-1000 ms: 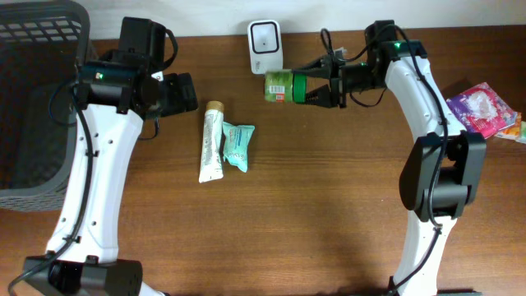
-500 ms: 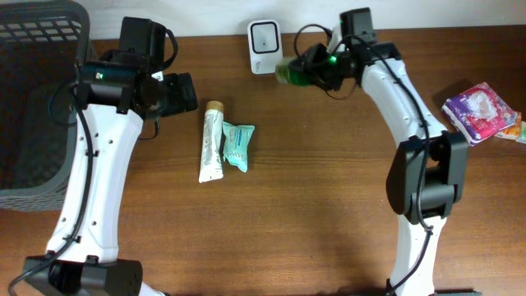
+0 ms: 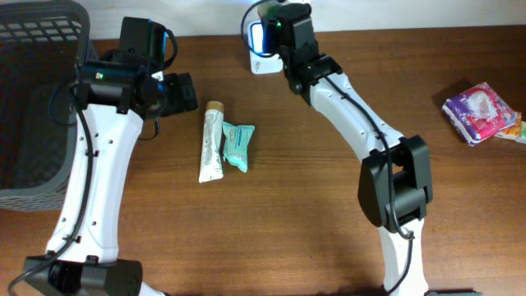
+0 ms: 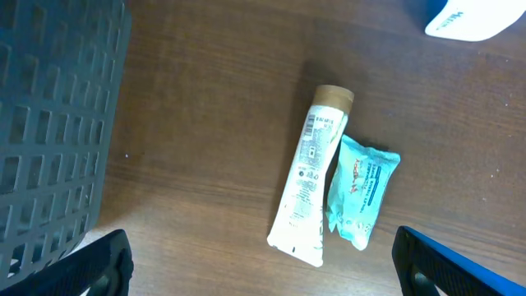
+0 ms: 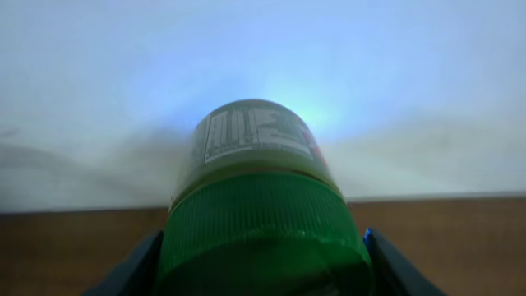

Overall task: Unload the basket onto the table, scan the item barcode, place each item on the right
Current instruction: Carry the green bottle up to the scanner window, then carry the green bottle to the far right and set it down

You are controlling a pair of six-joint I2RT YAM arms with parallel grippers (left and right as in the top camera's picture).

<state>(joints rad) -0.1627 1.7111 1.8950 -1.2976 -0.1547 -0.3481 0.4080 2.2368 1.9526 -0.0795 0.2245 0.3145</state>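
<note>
The right claw (image 5: 263, 267) is clamped on the green bottle (image 5: 256, 156), holding it label-first at the lit scanner (image 3: 261, 41) by the far edge of the bench (image 3: 296, 205), presumably to present its barcode. The left claw (image 4: 259, 267) hangs spread apart, empty.

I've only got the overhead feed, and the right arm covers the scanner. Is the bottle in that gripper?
Observer: Yes. The right wrist view shows the green-capped bottle clamped in the right gripper.
Operator: Which way is its label turned?
Observer: A white printed panel faces up at the wrist camera. It's too blurred to tell if that's the barcode.
Operator: And the left gripper?
Observer: The left gripper is open and empty, above the tube and teal pouch.
</note>
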